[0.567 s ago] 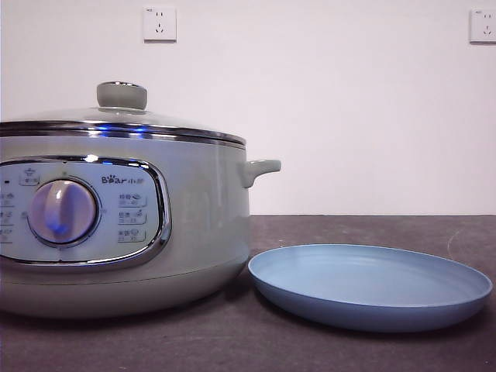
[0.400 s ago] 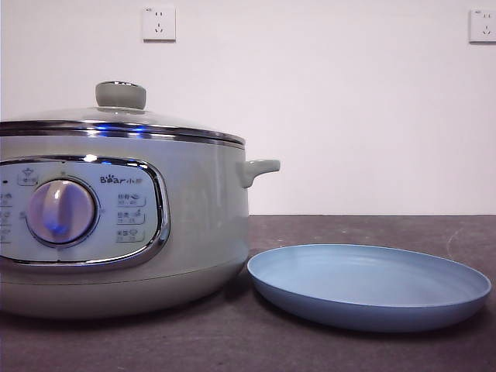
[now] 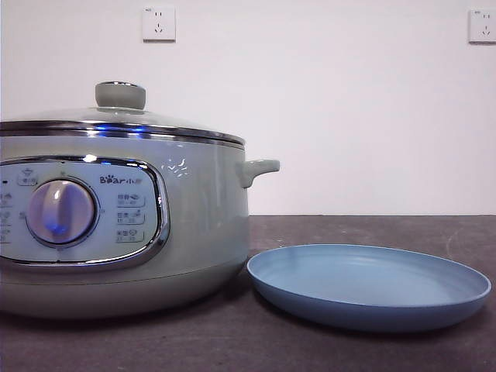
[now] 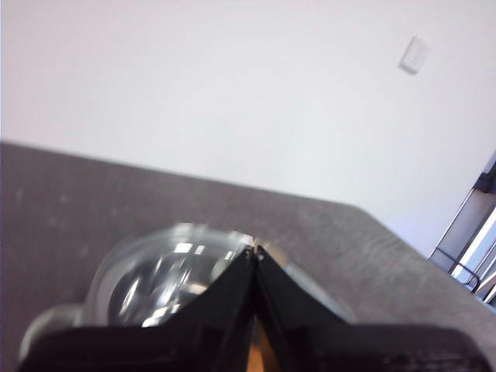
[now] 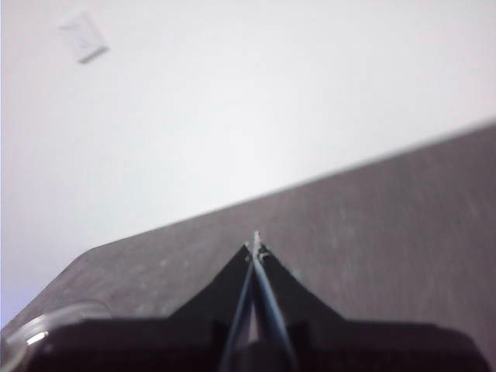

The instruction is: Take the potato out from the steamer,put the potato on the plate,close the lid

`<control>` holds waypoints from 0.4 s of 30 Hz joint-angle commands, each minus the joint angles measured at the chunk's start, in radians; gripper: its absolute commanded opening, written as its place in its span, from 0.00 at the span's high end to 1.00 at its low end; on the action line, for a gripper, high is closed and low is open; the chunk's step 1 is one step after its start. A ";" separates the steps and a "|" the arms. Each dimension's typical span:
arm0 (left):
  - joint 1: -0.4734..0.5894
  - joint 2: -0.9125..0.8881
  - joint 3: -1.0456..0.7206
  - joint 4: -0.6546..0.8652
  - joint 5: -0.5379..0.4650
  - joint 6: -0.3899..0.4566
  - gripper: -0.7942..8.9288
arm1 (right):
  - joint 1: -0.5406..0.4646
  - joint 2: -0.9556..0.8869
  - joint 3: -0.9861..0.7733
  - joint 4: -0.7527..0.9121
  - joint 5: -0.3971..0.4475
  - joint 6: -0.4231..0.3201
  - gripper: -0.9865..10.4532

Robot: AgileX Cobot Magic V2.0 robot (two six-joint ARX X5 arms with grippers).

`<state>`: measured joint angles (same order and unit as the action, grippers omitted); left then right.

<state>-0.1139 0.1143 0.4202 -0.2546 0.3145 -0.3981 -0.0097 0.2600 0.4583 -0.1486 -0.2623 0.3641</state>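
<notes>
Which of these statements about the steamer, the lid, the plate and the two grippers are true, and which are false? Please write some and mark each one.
1. The lid sits closed on the steamer. True.
2. A potato lies on the plate. False: the plate holds nothing, and no potato is visible.
3. The plate stands beside the steamer on the table. True.
4. The left gripper holds the lid knob. False: its jaws are shut on nothing, above the lid.
5. The right gripper has open jaws. False: they are shut.
</notes>
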 commanded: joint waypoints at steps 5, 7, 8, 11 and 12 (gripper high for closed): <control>-0.013 0.150 0.210 -0.016 0.000 0.036 0.93 | 0.046 0.216 0.311 -0.018 -0.030 -0.174 0.92; -0.016 0.200 0.267 -0.021 0.001 0.060 0.93 | 0.060 0.285 0.403 -0.053 -0.079 -0.203 0.92; -0.017 0.231 0.302 -0.033 0.002 0.083 0.93 | 0.069 0.320 0.454 -0.082 -0.103 -0.215 0.92; -0.019 0.329 0.412 -0.101 0.002 0.164 0.93 | 0.094 0.415 0.586 -0.179 -0.166 -0.251 0.92; -0.023 0.366 0.454 -0.137 0.002 0.191 0.93 | 0.103 0.447 0.628 -0.212 -0.193 -0.266 0.92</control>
<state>-0.1299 0.4492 0.8402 -0.3683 0.3145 -0.2844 0.0872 0.6853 1.0550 -0.3424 -0.4385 0.1402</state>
